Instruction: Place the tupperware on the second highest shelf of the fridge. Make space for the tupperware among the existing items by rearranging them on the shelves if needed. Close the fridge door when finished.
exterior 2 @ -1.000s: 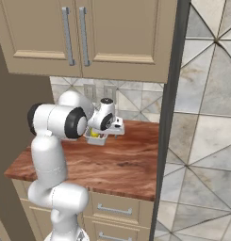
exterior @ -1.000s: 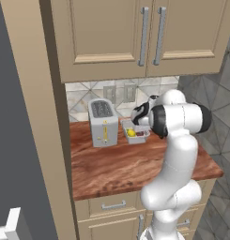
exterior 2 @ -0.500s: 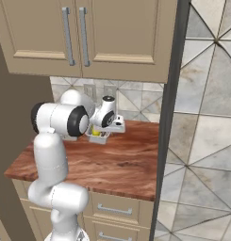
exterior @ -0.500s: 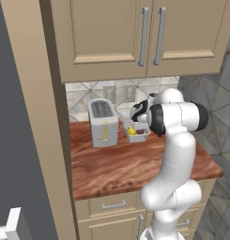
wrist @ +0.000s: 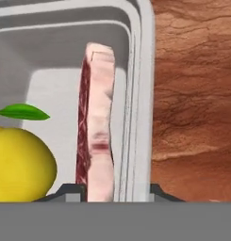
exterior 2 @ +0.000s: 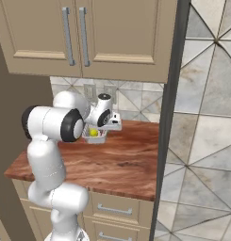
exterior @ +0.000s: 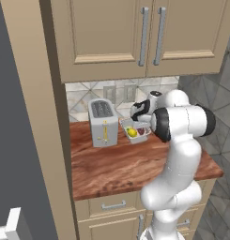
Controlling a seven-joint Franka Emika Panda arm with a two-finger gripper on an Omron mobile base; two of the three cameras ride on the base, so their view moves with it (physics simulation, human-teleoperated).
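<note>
The tupperware (exterior: 136, 133) is a shallow whitish tub on the wooden counter, just right of the toaster. It also shows in the right base view as the tupperware (exterior 2: 94, 137). Inside it lie a yellow lemon (wrist: 20, 162) with a green leaf and a red-and-pink meat slice (wrist: 98, 122). My gripper (wrist: 114, 190) reaches down onto the tub's right side, its two fingertips straddling the tub wall (wrist: 140, 94) and the meat slice, shut on them. The gripper (exterior: 140, 121) hangs over the tub's back right corner. The fridge and its shelves are out of view.
A silver toaster (exterior: 103, 123) stands close to the tub's left. Beige wall cabinets (exterior: 135, 33) hang low above the counter (exterior: 126, 164). A tall beige panel (exterior: 46, 140) bounds the counter on the left, and a tiled wall (exterior 2: 206, 141) on the right.
The jaws have drawn together from wide open onto the tub's wall. The hand has risen slightly. The tub has shifted and tilted slightly; the toaster has not moved.
</note>
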